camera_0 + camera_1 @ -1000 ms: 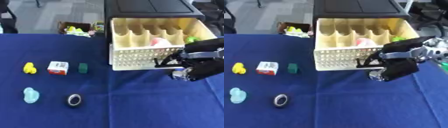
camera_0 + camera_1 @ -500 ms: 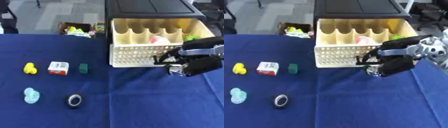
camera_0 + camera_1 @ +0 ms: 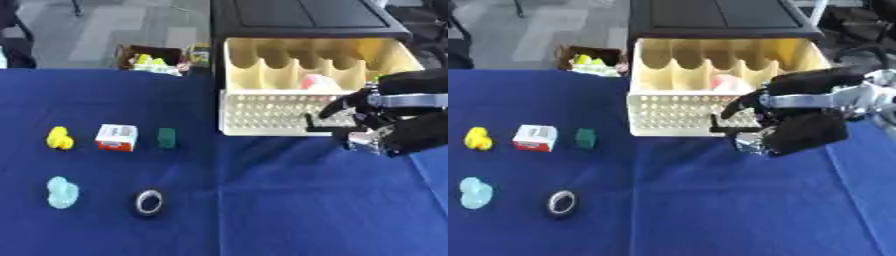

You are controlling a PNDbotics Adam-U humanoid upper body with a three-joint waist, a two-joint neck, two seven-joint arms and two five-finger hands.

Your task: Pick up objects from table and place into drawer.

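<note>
While the right robot hand (image 3: 785, 132) hangs at the drawer's (image 3: 262, 107) front, fingers curled with nothing visibly held, five objects lie on the blue bench (image 3: 262, 200): yellow (image 3: 58, 137), boxed (image 3: 115, 137), green (image 3: 166, 138), pale blue (image 3: 62, 192), ring (image 3: 149, 201).

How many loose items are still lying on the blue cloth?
5, all at left: a yellow toy, a white-and-red box, a green block, below them a pale blue toy and a dark ring.
</note>
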